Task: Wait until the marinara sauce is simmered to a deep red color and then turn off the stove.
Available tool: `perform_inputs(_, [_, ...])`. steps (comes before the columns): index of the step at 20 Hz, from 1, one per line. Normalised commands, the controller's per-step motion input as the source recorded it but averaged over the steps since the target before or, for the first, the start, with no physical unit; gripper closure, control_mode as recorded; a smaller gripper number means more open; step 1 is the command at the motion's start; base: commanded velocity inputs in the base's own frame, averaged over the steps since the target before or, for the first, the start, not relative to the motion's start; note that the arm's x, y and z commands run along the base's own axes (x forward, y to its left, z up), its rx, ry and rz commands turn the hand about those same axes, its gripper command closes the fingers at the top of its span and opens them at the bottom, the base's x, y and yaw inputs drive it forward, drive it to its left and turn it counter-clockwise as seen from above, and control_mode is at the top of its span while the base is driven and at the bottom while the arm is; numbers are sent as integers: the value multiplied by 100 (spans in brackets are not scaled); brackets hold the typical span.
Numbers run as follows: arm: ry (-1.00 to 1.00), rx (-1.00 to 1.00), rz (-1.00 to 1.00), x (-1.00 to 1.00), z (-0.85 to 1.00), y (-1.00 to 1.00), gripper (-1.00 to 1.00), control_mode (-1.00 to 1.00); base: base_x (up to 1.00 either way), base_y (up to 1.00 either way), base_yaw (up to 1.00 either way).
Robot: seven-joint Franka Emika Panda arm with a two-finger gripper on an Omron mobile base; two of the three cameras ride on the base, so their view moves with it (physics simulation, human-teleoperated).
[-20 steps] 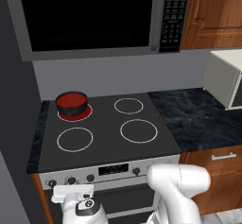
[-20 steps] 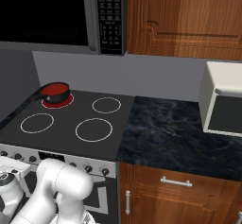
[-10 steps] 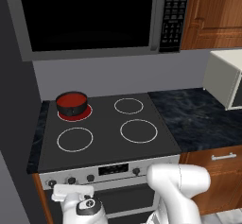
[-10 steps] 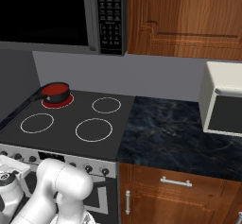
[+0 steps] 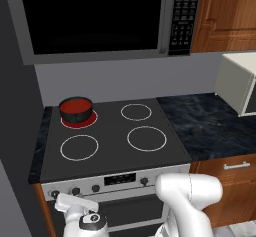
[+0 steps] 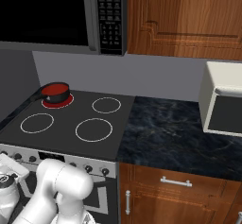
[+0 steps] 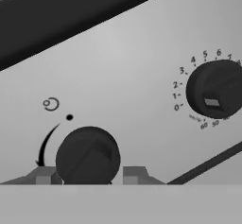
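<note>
The stove (image 5: 115, 146) sits between a dark stone counter (image 5: 210, 123) on its right and a narrow strip of the same stone on its left, under a black-windowed microwave (image 5: 100, 16). A small black pot (image 5: 76, 110) stands on the rear left burner, whose ring glows red beneath it; the other three burners show plain white rings. The marinara sauce (image 5: 76, 104) lies flat inside the pot, red in colour, and appears likewise in the right base view (image 6: 55, 89). A white box-shaped appliance (image 6: 222, 100) stands on the counter to the right, well apart from the stove. The gripper (image 7: 87, 176) is low at the stove's silver front panel, at its left end. In the hand view the two fingertips (image 7: 43, 176) stand apart, one on each side of a dark round knob (image 7: 88, 158), just beside it; whether they press on it cannot be told. A second knob (image 7: 215, 89), ringed by numbers, lies further along the panel.
</note>
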Motion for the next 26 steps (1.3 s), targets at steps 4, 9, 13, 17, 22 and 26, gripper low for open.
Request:
perform_inputs(4, [0,33,-17,-5,-7,0,100,-100,0,0,0])
perform_inputs(9, [0,36,-16,-4,-4,-4,100,-100,0,0,0])
perform_inputs(13, [0,33,-14,-2,0,-9,100,-100,0,0,0])
perform_inputs(17, [0,14,-4,0,0,-5,100,-100,0,0,0])
perform_inputs(22, [0,0,0,0,0,0,100,-100,0,0,0])
perform_inputs(26, [0,7,0,0,0,-2,100,-100,0,0,0])
